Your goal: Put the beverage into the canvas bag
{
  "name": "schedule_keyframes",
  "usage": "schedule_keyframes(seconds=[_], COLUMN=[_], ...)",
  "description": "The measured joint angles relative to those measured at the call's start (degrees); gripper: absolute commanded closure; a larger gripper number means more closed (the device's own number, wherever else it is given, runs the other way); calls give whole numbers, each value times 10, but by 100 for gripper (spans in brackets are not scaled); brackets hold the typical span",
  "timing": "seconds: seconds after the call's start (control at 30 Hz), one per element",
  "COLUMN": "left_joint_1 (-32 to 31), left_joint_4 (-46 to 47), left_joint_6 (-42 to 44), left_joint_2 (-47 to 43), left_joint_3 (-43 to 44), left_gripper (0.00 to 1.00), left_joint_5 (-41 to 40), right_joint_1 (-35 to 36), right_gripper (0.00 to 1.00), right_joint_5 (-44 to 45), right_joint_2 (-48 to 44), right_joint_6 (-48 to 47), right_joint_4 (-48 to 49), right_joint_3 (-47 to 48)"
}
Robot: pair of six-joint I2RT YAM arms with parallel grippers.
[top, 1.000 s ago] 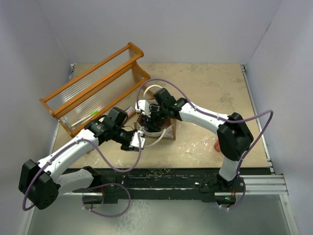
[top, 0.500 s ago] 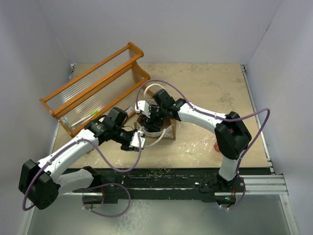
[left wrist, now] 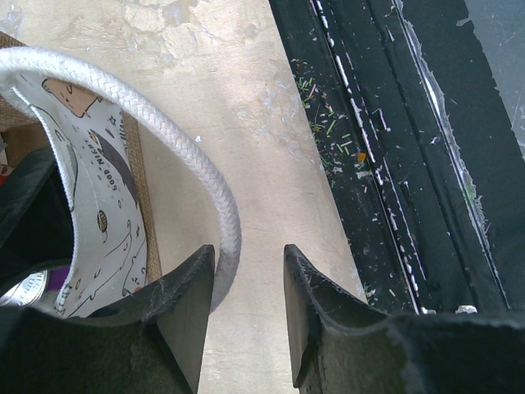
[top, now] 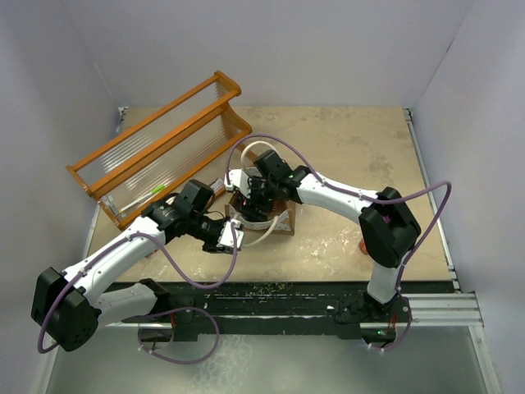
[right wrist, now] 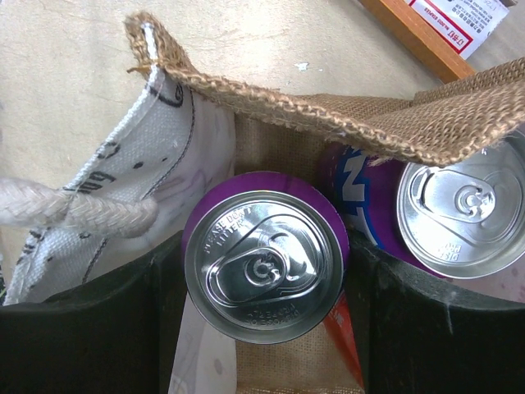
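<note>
Placement step, near its end. The canvas bag [top: 264,217] stands on the table [top: 353,148], left of centre and between the two arms. The right gripper [top: 256,190] reaches down into the bag's open mouth. In the right wrist view its two dark fingers [right wrist: 123,320] lie against opposite sides of an upright purple can [right wrist: 262,264], just starting to let it go. The can's silver top and pull tab face the camera.

The can is already inside the woven rim [right wrist: 344,115]. It sits just beside a second can [right wrist: 466,215] of the same colour, which is partly tucked under the rim's fold. Whether this can rests on the bag's floor cannot be seen.

The left gripper [left wrist: 248,256] sits at the near side of the bag with its jaws partly apart and bare table visible between them. A white rope handle [left wrist: 164,115] curves down into that gap along one finger. It is not pinched, and nothing is clamped. The gripper appears to hook the handle aside so that the mouth stays wide.

The beverage looks delivered and is just being let go. The next move probably calls for the right jaws to spread only as far as the narrow space beside the second can allows. A straight upward withdrawal should then clear the rim fold and the same rope handle [right wrist: 74,212] lying close to one finger. The left gripper would do best to stay put until the right one is out.
</note>
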Motion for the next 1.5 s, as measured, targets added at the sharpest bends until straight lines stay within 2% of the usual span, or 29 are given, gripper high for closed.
schedule_keyframes(seconds=[0.3,0.73,1.3,1.5], left_joint_1=[0,0,2,3], left_joint_4=[0,-2,-5,-6], left_joint_6=[0,0,0,-2], left_joint_2=[0,2,3,3], left_joint_3=[0,0,0,1], left_gripper=[57,57,57,57], left_joint_5=[0,0,0,0], right_joint_1=[6,8,9,-19], right_gripper=[20,22,23,23], right_joint_5=[0,12,20,39], right_joint_2=[0,-12,-102,-158], right_joint_6=[-2,-7,-12,-8], right_joint_4=[-13,-31,-63,-54], right_joint_3=[11,22,50,33])
